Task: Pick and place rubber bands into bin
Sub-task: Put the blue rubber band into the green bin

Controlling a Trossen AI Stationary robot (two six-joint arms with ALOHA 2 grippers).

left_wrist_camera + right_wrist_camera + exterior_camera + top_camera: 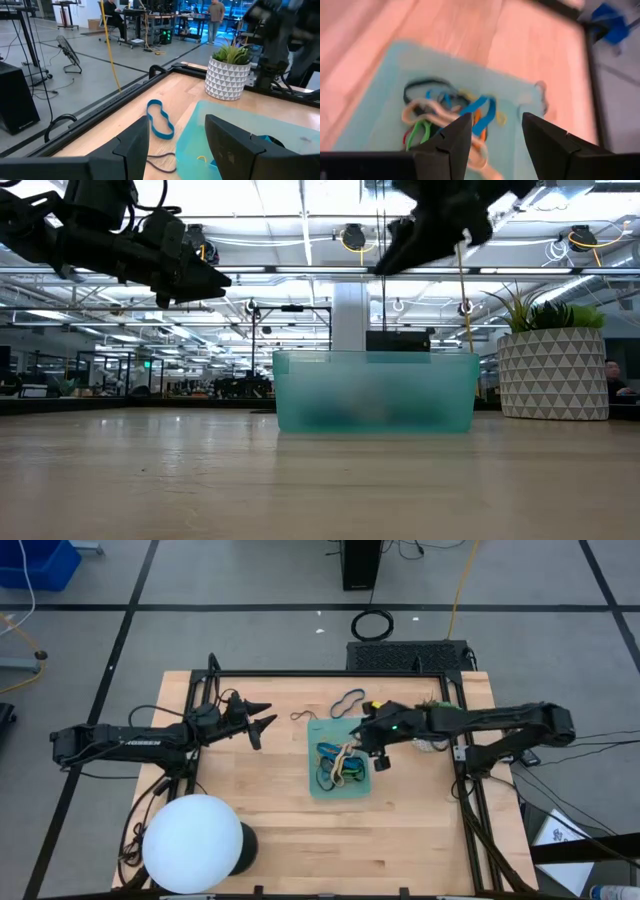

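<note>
The teal bin (318,730) sits mid-table and holds a tangle of rubber bands (445,117) in blue, tan, green, orange and black. A blue band (348,700) and a thin dark band (303,716) lie flat on the wood beyond the bin's far edge; the left wrist view also has the blue band (160,120). My right gripper (496,122) hovers open above the bin's far right part, slanting down, with nothing between its fingers. My left gripper (262,720) waits open and raised to the left of the bin.
A white patterned plant pot (553,370) stands at the table's right, under my right arm. A white globe (193,843) sits at the near left corner. A black frame (330,673) runs along the table's far edge. Bare wood lies near and left of the bin.
</note>
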